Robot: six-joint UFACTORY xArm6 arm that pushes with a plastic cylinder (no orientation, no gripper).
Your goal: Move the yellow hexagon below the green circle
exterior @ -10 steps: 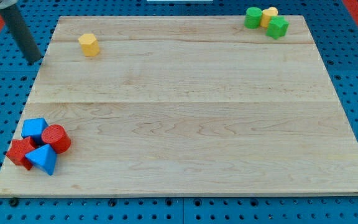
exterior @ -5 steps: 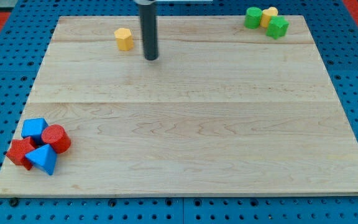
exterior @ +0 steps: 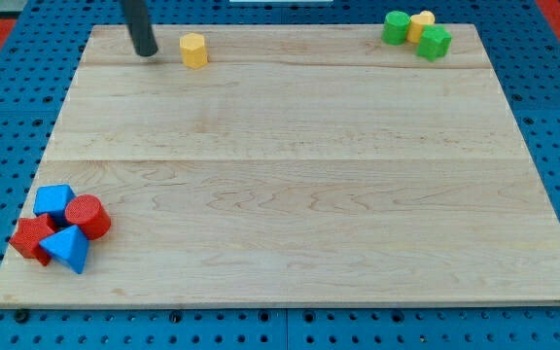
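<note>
Near the view's top, yellow hexagon (exterior: 193, 50) stands upright beside my tip (exterior: 146, 52).

Only a short stretch of the arm shows: a straight, round rod in a dark charcoal, close to black. Its surface is smooth and matt, with a faint paler sheen running down one side. It keeps the same width all the way down, with no taper. My tip (exterior: 146, 53) ends blunt and rounded. No cables, screws or markings can be made out. The upper part is cut off by the view's top.
</note>
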